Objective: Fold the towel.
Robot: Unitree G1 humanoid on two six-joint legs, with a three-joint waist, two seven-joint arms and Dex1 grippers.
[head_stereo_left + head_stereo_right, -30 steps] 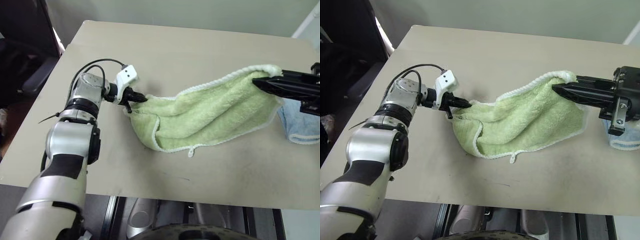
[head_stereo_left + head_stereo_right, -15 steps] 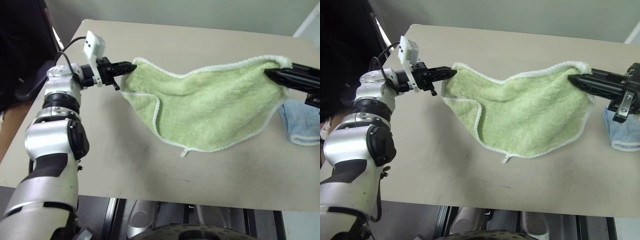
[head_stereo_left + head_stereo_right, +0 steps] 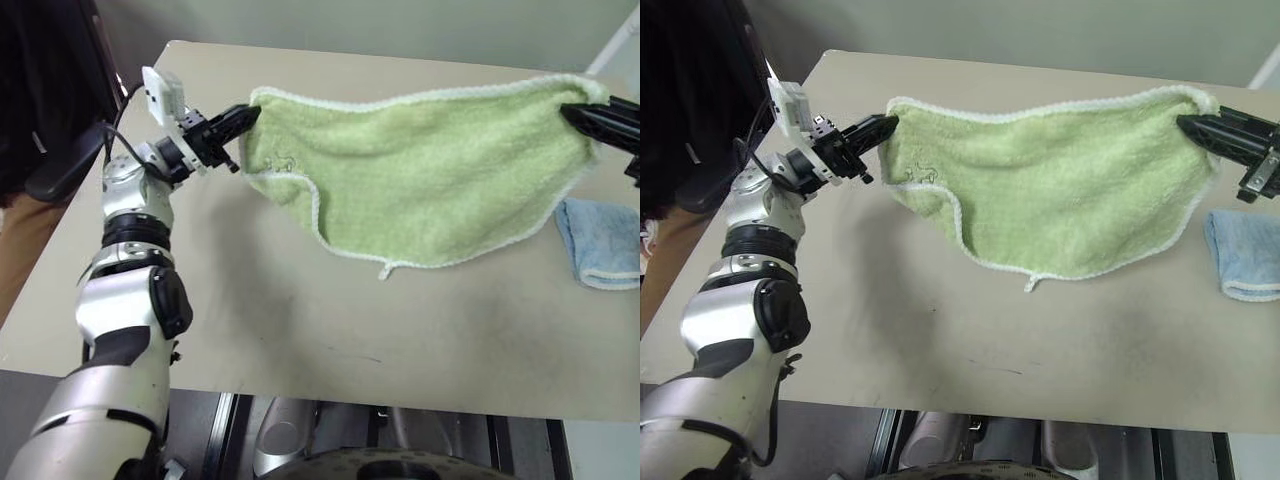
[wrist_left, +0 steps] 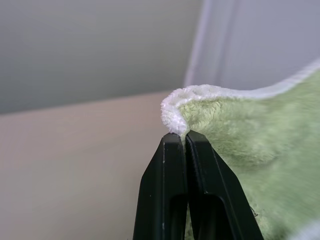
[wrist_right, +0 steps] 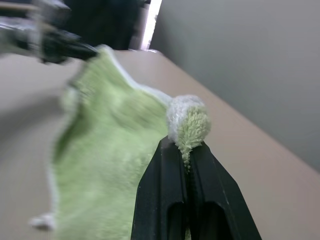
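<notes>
The light green towel (image 3: 430,180) with white stitched edging hangs stretched above the beige table (image 3: 330,330), held by its two upper corners. My left gripper (image 3: 245,113) is shut on the left corner, and the left wrist view shows the white hem pinched between its fingers (image 4: 172,165). At the right, my right gripper (image 3: 1188,125) is shut on the other corner, seen bunched at its fingertips (image 5: 172,160). The lower edge sags in a curve, with a small white loop (image 3: 385,270) dangling at its lowest point just over the tabletop.
A smaller light blue towel (image 3: 600,240) lies folded on the table at the right, below my right gripper. A dark chair (image 3: 60,90) stands beyond the table's left edge. The table's front edge runs near the bottom of the head views.
The left gripper rose and the two grippers moved apart, pulling the towel off the table and stretching it taut. The left gripper swung from slanting down to pointing roughly level and rightward.
</notes>
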